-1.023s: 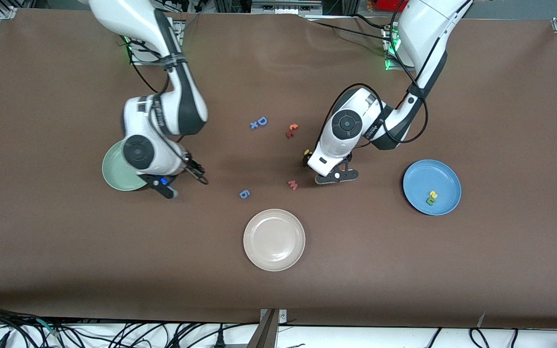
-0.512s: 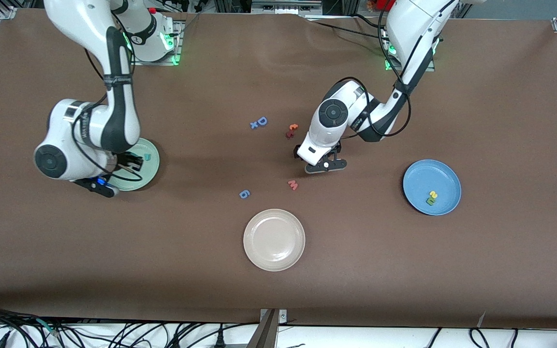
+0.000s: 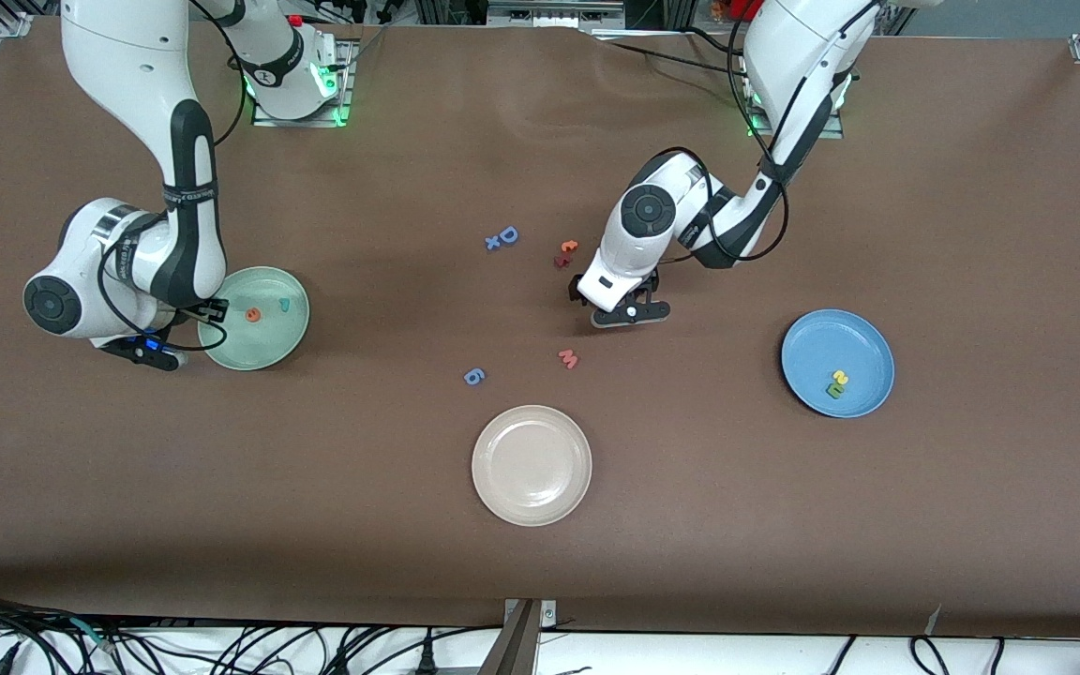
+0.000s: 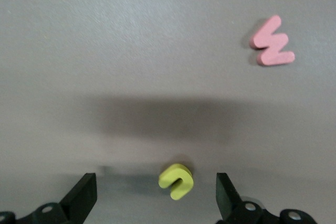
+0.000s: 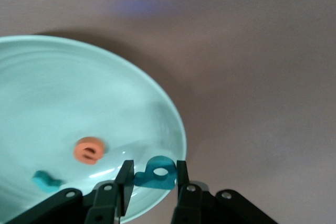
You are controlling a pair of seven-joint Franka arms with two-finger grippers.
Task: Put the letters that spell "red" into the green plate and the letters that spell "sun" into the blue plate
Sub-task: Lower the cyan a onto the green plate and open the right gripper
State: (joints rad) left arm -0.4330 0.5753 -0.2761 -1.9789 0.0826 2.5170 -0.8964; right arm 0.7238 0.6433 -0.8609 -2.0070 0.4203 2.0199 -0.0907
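The right gripper (image 5: 151, 178) hangs over the rim of the green plate (image 3: 289, 333) at the right arm's end of the surface (image 3: 784, 516), its jaws pinching the teal "d" (image 5: 155, 173) above that rim. In the plate lie the orange "e" (image 3: 253, 315) and the teal "r" (image 3: 284, 304), a little apart from each other. The left gripper (image 4: 156, 195) is low over the middle of the surface with its jaws spread wide, and the yellow "u" (image 4: 177, 180) lies on the surface between them, touching neither. The pink "w" (image 3: 568, 358) lies nearer the front camera than that gripper. The blue plate (image 3: 812, 352), at the left arm's end, holds the yellow "s" (image 3: 841, 378) and the green "n" (image 3: 834, 390), touching or nearly so. An orange letter (image 3: 569, 247) and a dark red one (image 3: 561, 262) lie close together just beside the left arm's wrist, toward the right arm's end of it; what they read I cannot tell. The blue "D" (image 3: 508, 234) with a small blue "x" (image 3: 492, 243) beside it lies farther toward the right arm's end. The blue "6" (image 3: 473, 377) is nearer the camera, and the beige plate (image 3: 532, 465) nearest of all.
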